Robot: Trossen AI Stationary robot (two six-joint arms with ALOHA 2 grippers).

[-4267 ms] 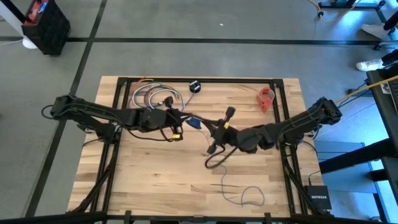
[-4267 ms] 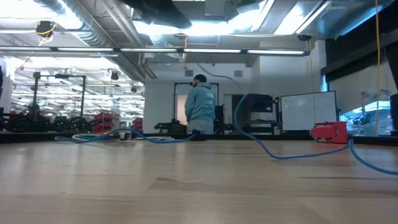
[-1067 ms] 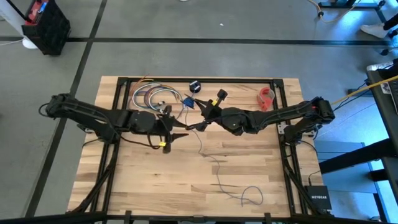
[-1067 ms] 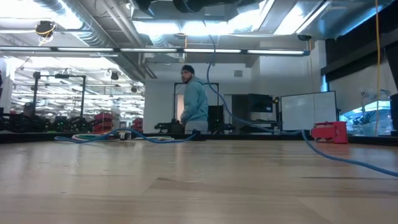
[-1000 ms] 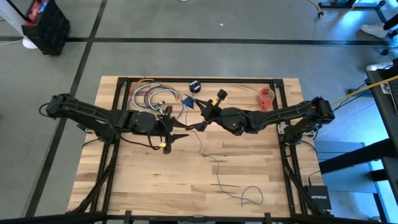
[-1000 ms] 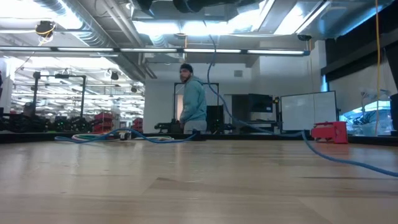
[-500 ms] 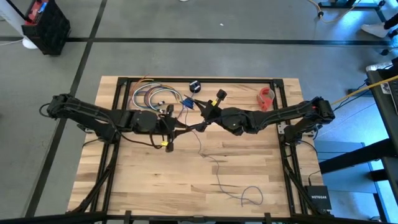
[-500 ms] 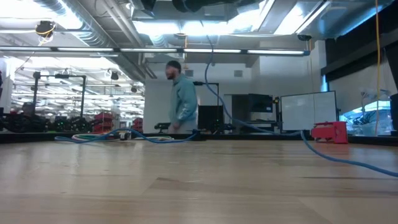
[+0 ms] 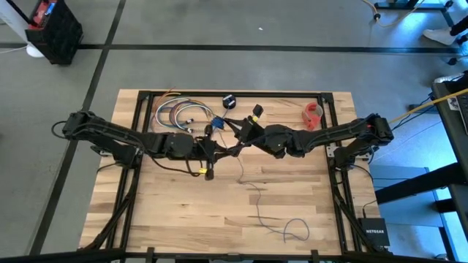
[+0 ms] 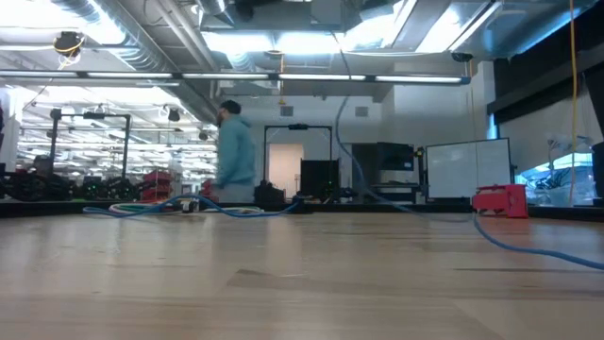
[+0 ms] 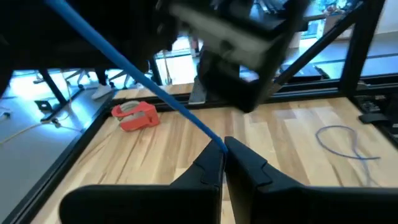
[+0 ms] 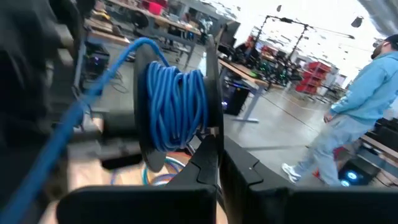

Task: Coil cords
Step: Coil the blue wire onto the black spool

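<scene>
Running across the middle of the table, the cord (image 9: 252,193) trails from the two grippers toward the near edge, ending in a loose loop. From above it reads thin and greyish; the wrist cameras show it bright blue. The right wrist view reveals the spool (image 12: 177,112), black flanges packed with blue windings, pinched by the right gripper (image 12: 214,152), whose fingers are clenched on its rim. Left gripper (image 11: 224,149) is clamped tight on the cord itself, a taut blue line rising away from its tips; the loop lies on the wood beyond. Overhead, both grippers meet near the table's centre, towards the far side. The low view catches no gripper, just the cord sweeping down across the table, the red object (image 10: 500,200) at the far edge, and a person (image 10: 234,151) walking in the room behind. On a small black box (image 9: 374,232) beside the table, white lettering reads NETGEAR.
</scene>
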